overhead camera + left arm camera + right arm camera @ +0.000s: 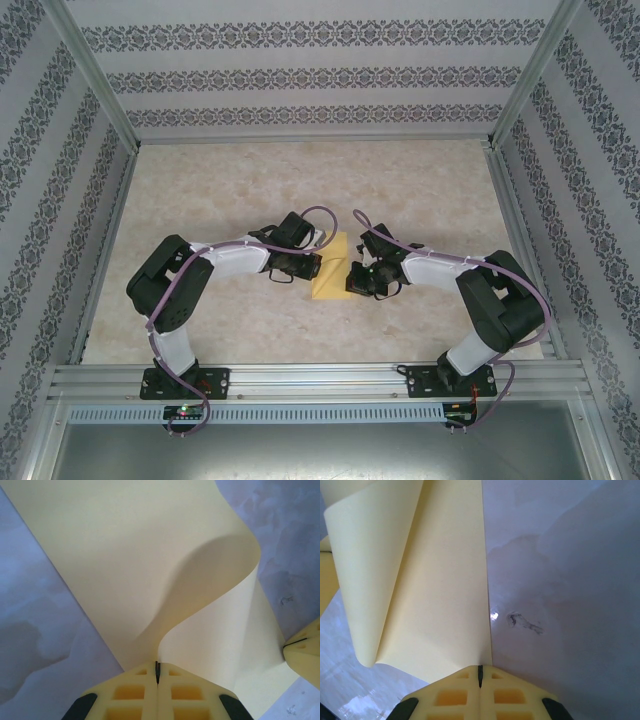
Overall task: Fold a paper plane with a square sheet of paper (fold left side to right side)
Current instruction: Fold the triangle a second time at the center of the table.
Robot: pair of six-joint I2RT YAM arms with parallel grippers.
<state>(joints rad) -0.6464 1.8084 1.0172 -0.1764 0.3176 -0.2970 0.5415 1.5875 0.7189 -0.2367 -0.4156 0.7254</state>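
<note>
The yellow square sheet of paper [333, 266] lies on the table between my two grippers, part of it lifted and curling over itself. My left gripper [316, 263] is shut, and the raised flap [210, 580] sweeps down into its closed tips [158, 667]. From the other side my right gripper [354, 277] is shut too, with the sheet's straight edge [485, 580] running right into its tips [480, 670]. The curled fold [360, 580] stands at the left in the right wrist view. A right gripper finger [305, 652] touches the paper's edge in the left wrist view.
The marbled tabletop [300, 180] stretches bare behind the paper. Aluminium frame rails [310, 140] and patterned walls close the table in on three sides. A dark smudge [522, 622] marks the surface to the right of the sheet.
</note>
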